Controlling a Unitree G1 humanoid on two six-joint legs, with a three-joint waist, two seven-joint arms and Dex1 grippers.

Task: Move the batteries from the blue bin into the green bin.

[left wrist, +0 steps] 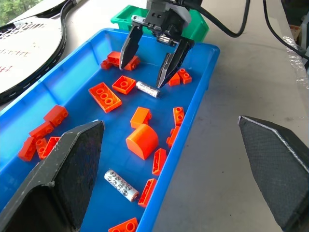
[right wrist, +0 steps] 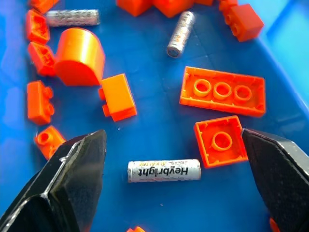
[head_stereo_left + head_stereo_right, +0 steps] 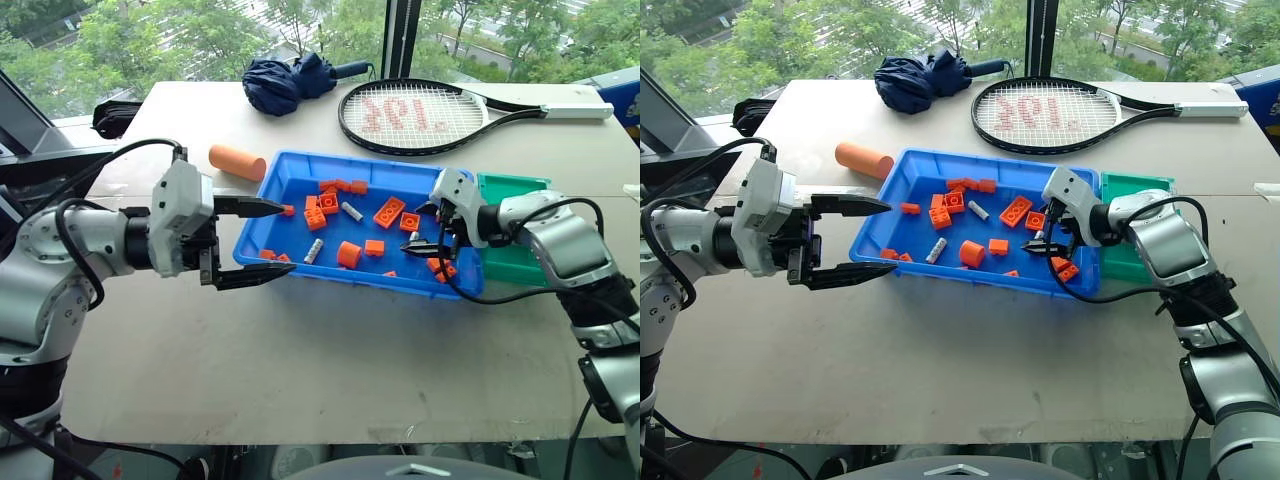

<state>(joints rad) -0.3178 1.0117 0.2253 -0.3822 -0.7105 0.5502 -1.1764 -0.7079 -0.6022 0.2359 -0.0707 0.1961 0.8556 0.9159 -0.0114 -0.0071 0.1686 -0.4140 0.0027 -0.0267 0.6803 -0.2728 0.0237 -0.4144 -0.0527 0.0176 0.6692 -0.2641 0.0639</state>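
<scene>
Closest to the head camera, the left gripper [image 3: 262, 240] sits at centre left of the left eye view with its jaws spread wide and nothing between them, its tips at the left wall of the blue bin [image 3: 290, 172]. At centre right the right gripper [image 3: 432, 228] reaches into the bin's right end, fingers parted and holding nothing, with the green bin [image 3: 510, 186] just behind it, touching the blue one. Batteries [image 3: 352, 211] lie among orange bricks [image 3: 389, 212] on the blue floor. An orange cylinder [image 3: 237, 161], an umbrella [image 3: 285, 81] and a racket [image 3: 420, 115] rest on the table [image 3: 300, 350] in the upper part of the frame. From the left wrist, one battery lies at lower centre and another between the right gripper's open fingertips at the top. From the right wrist, a labelled battery lies at lower centre, between the two spread black fingers [image 2: 67, 183] and untouched.
</scene>
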